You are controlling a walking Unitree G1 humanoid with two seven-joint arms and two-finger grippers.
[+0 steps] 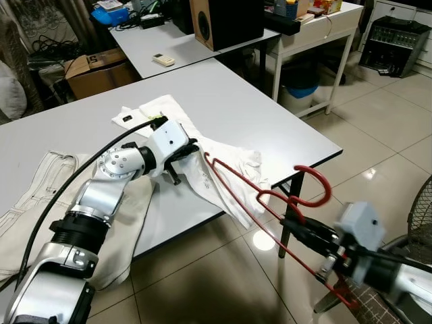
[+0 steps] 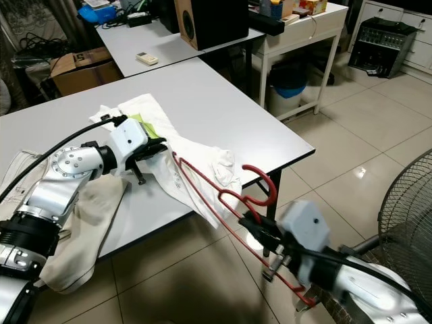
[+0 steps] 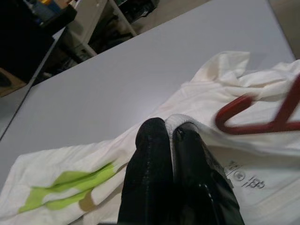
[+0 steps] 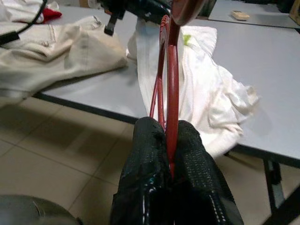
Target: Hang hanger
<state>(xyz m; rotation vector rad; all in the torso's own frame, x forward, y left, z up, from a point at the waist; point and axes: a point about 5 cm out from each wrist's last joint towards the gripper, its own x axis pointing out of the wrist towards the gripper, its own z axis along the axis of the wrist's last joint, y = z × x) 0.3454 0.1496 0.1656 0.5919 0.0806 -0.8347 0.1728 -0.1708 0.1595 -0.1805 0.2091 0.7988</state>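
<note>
One red wire hanger (image 1: 270,202), one white t-shirt (image 1: 223,172) and one cream pair of trousers (image 1: 40,202) on the grey tabletop (image 1: 236,108). Left gripper (image 3: 173,140) reaches across the tabletop, jaws pinched tight on the shirt's ribbed collar. Right gripper (image 4: 171,140) sits low off the tabletop's edge, jaws clamped on the hanger's thin frame, whose far corner is over the shirt.

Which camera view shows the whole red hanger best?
The left eye view: the red hanger shows whole, hook to far corner, held by the right gripper. The right eye view shows much the same. The right wrist view foreshortens it; the left wrist view catches one corner on the white shirt.
</note>
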